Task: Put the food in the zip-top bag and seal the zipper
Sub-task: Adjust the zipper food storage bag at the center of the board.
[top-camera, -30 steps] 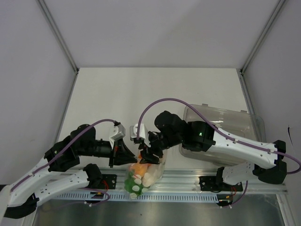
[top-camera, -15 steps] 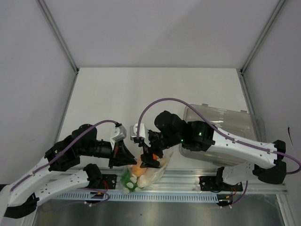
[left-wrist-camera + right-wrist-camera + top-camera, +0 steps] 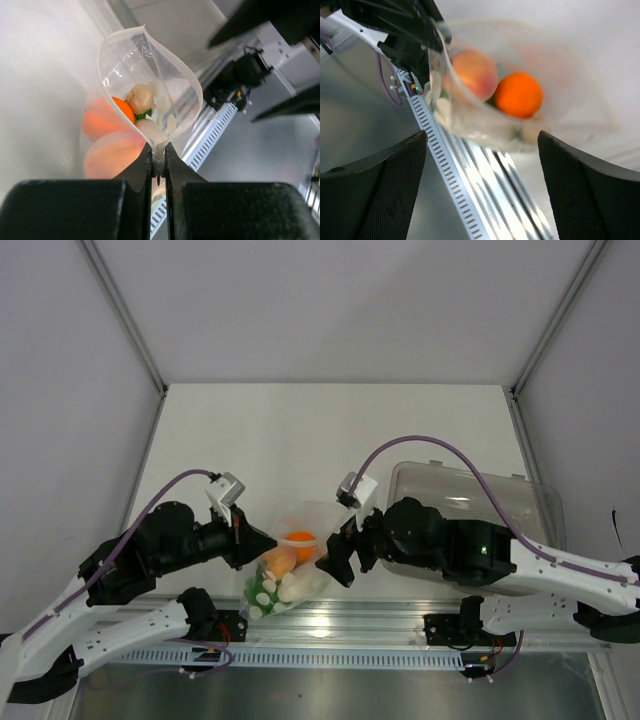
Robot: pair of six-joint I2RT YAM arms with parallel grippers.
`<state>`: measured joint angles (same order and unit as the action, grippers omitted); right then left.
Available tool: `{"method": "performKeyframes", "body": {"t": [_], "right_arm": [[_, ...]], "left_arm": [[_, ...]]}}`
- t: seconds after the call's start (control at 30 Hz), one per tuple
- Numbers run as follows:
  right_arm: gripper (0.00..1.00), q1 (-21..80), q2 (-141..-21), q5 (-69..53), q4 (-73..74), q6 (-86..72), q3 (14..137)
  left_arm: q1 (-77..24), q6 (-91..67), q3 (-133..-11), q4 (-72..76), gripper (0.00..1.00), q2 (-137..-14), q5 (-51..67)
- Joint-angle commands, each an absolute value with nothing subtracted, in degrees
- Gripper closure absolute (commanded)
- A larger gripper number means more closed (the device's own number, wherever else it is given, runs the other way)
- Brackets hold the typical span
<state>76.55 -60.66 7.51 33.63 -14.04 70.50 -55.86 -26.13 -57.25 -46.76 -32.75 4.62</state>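
The clear zip-top bag (image 3: pixel 292 558) hangs at the table's near edge with the food inside: a round orange (image 3: pixel 301 540), a reddish-orange fruit (image 3: pixel 280 562), pale egg-like pieces and green lettuce (image 3: pixel 262 590). My left gripper (image 3: pixel 257 541) is shut on the bag's mouth edge at its left corner (image 3: pixel 159 152); the mouth gapes open in the left wrist view (image 3: pixel 150 90). My right gripper (image 3: pixel 332 562) is open and empty just right of the bag. The right wrist view shows the bag (image 3: pixel 485 100) and the orange (image 3: pixel 519 95) ahead of its spread fingers. The zipper strip is hardly visible.
A large rigid clear tray (image 3: pixel 480 502) lies at the right, under my right arm. The metal rail (image 3: pixel 400 625) with slotted strip runs along the near edge, below the bag.
My right gripper let go of the bag and drew back to the right. My left gripper moved away from the near edge and slightly left with the bag, which now sits further onto the table.
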Motion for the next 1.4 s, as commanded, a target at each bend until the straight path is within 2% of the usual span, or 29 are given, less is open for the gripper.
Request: {"method": "performKeyframes", "body": {"t": [0.0,0.13,0.3,0.63,0.77,0.97,1.07,1.37], "right_arm": [[0.07,79.3,-59.3,19.6,34.3,-26.5,67.5],[0.01,83.7,-60.6,23.8,32.3,-28.0,66.1],[0.01,88.5,-66.9,33.1,28.1,-26.6,68.2],[0.01,89.9,-75.2,48.2,-4.5,-18.9,58.9],[0.01,89.9,-77.8,52.7,-4.0,-21.3,58.1],[0.01,90.0,-72.3,55.3,-9.7,-26.9,47.7],[0.01,89.9,-69.9,55.3,-16.4,-23.0,42.2],[0.01,90.6,-68.7,53.3,-25.6,-15.9,39.1]], "left_arm": [[-56.0,-33.6,-60.4,-46.0,0.99,-31.4,-9.0],[-56.0,-38.2,-61.9,-46.0,0.99,-30.7,-15.9],[-56.0,-42.0,-63.6,-44.6,0.99,-34.4,-16.1],[-56.1,-44.8,-60.6,-38.4,0.99,-44.6,-2.6],[-56.1,-44.9,-58.8,-36.6,0.99,-47.5,1.7],[-56.1,-44.8,-58.1,-34.3,1.00,-49.3,4.0],[-56.1,-45.6,-57.8,-32.9,0.99,-49.7,5.7],[-56.1,-48.0,-56.1,-30.4,0.99,-49.8,7.3]]}}
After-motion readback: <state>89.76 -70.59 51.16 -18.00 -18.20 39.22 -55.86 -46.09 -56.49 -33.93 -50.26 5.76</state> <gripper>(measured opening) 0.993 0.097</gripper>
